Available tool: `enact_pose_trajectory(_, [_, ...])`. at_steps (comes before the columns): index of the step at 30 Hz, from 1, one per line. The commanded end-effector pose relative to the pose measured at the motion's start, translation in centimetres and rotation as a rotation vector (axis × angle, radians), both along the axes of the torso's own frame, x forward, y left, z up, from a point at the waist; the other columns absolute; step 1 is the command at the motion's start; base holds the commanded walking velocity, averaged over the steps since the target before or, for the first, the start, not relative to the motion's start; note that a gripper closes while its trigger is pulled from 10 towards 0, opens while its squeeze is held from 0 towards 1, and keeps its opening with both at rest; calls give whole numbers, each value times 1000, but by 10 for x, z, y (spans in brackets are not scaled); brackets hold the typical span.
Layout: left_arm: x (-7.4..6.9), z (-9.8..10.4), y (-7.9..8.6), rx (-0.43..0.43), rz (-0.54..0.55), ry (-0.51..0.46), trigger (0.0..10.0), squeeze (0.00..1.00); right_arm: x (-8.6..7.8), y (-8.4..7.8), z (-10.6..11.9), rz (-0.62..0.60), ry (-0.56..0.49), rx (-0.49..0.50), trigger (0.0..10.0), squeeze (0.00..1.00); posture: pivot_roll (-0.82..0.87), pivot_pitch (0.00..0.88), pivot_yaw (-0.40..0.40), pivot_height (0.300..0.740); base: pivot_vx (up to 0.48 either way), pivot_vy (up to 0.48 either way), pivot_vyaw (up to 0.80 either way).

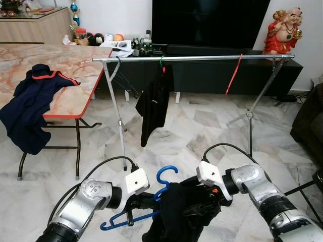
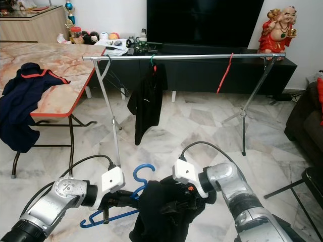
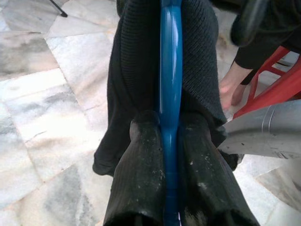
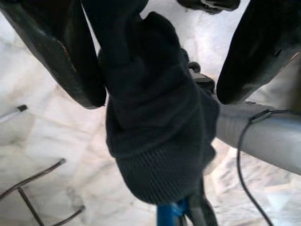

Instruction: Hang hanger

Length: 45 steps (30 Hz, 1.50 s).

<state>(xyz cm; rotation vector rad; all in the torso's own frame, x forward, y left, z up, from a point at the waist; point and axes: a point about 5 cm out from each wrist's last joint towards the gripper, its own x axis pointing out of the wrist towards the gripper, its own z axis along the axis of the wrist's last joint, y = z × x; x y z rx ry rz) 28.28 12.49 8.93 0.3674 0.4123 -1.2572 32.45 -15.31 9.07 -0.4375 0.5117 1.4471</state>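
Left eye view recorded, at far left, a marble-topped table [image 1: 60, 65] with a navy garment [image 1: 30, 108] draped over its edge. Ahead stood a metal clothes rail [image 1: 192, 58] carrying a black top on a green hanger [image 1: 153, 101] and, further right, an empty red hanger [image 1: 233, 75]; a dark TV cabinet [image 1: 212, 75] lay behind, with a red figurine [image 1: 283, 31] on its right end.

Low in the foreground, the left gripper [image 1: 132, 214] was clenched on the upper sloping bar of the blue hanger [image 1: 164, 176]; the left wrist view confirmed both fingers [image 3: 141, 174] pressed against the blue bar [image 3: 170, 94]. A black knitted garment [image 1: 174, 214] hung on that hanger, held above the marble floor [image 1: 192, 131], well short of the rail.

The right gripper [image 1: 212, 199] stood spread, its fingers [image 4: 61, 47] either side of the garment's knitted sleeve [image 4: 155, 122] without closing on it.
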Motion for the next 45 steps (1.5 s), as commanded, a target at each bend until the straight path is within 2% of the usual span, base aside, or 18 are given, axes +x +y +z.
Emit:
enact_pose_trajectory(1, [4,17,-9,-8,-57,-67,10000,0,4,4,3,-38,-35,20,10000,0,140,0,-51,740,0,0,0])
enact_pose_trajectory(6, [2,17,-10,2,-75,-68,10000,0,6,6,4,-54,-48,37,10000,0,141,0,-49,740,0,0,0])
enact_pose_trajectory(11, [-2,19,-13,31,-122,-79,10000,0,-5,9,-6,28,72,43,10000,0,150,0,-51,740,0,0,0])
enact_pose_trajectory(12, [-2,20,-13,33,-126,-81,10000,0,-6,9,-7,42,84,41,7137,0,153,0,-51,740,0,0,0])
enact_pose_trajectory(13, [-2,20,-13,33,-126,-81,10000,0,-6,9,-7,42,84,41,7137,0,153,0,-51,740,0,0,0])
enact_pose_trajectory(14, [-1,20,-13,35,-128,-82,10000,0,-7,9,-8,50,89,39,3137,0,154,0,-52,740,0,0,0])
enact_pose_trajectory(15, [-1,21,-13,38,-130,-86,10000,0,-6,9,-7,35,93,51,0,0,155,0,-55,740,0,0,0])
enact_pose_trajectory(19, [-1,22,-13,39,-132,-88,10000,0,-5,8,-6,24,101,60,0,0,155,0,-55,740,0,0,0])
enact_pose_trajectory(30, [1,25,-13,41,-129,-97,10000,0,-11,3,-15,39,134,-4,0,0,160,0,-57,740,0,0,0])
enact_pose_trajectory(45, [5,33,-17,36,-127,-135,10000,0,-15,7,-19,67,166,-13,0,0,166,0,-57,740,0,0,0])
